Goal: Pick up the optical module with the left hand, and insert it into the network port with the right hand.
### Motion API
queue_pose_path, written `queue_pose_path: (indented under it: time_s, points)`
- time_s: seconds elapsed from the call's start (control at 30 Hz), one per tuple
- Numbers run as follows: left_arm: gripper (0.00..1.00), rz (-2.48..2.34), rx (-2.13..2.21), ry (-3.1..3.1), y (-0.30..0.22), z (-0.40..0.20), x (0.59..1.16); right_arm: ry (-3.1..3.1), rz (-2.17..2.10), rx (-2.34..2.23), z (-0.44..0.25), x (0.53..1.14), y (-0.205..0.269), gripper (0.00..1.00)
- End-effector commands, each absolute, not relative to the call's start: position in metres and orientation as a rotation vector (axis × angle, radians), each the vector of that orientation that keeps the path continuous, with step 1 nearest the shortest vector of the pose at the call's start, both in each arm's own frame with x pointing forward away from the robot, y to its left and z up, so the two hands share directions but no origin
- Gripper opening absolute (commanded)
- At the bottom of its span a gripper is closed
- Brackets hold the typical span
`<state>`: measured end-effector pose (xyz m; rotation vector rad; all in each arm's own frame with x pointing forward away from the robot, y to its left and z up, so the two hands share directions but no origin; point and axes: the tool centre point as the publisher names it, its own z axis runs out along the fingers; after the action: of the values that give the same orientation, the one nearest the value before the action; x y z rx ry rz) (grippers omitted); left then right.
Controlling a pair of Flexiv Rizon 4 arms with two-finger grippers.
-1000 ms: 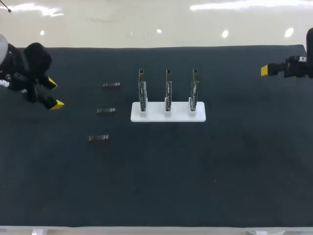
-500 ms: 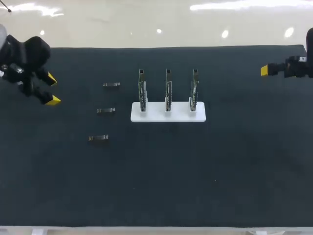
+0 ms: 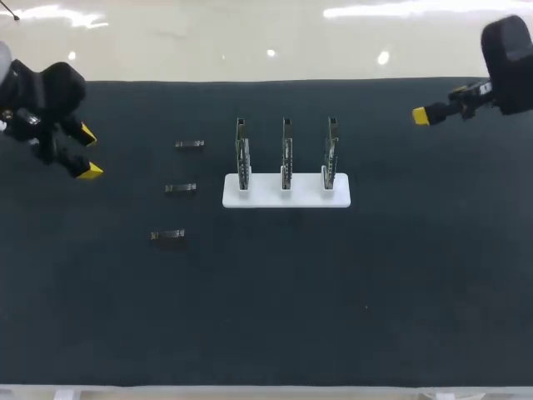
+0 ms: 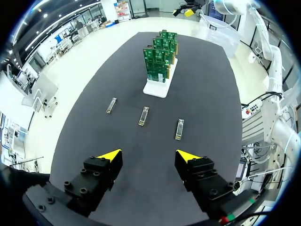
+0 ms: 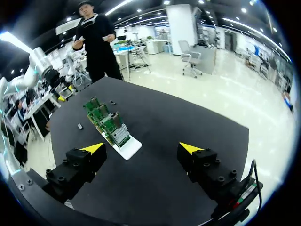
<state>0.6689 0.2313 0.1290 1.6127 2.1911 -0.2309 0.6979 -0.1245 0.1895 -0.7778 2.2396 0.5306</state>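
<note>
Hovering w/ L gripper [image 4: 149, 155] released, apart from mid optical module [image 4: 144, 116] | R gripper [image 5: 142, 148] released over table [image 3: 333, 292] far-right

Three optical modules [image 3: 181, 188] flat beside upright port boards [image 3: 286, 158]

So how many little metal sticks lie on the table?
3: far module, middle module and near module, in a slanted row left of the white stand; none appears hidden.

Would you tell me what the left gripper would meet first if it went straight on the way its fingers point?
Probably the bare table top, short of the three optical modules lying ahead of the left gripper, though depth is hard to judge.
</note>
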Motion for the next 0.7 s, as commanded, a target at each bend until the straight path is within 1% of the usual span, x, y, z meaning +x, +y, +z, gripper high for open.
queue_pose_path:
  time_s: [0.03,0.37,0.7]
  points:
    - [1.0,-0.232,1.615,2.19,0.232,0.128,0.67,2.182,0.692,-1.188,0.193,0.717,-0.105,1.0]
    - [1.0,-0.232,1.615,2.19,0.232,0.128,0.67,2.078,0.769,-1.535,0.198,0.712,-0.058,1.0]
    - [1.0,-0.232,1.615,2.19,0.232,0.128,0.67,2.011,0.76,-1.607,0.198,0.7,-0.051,1.0]
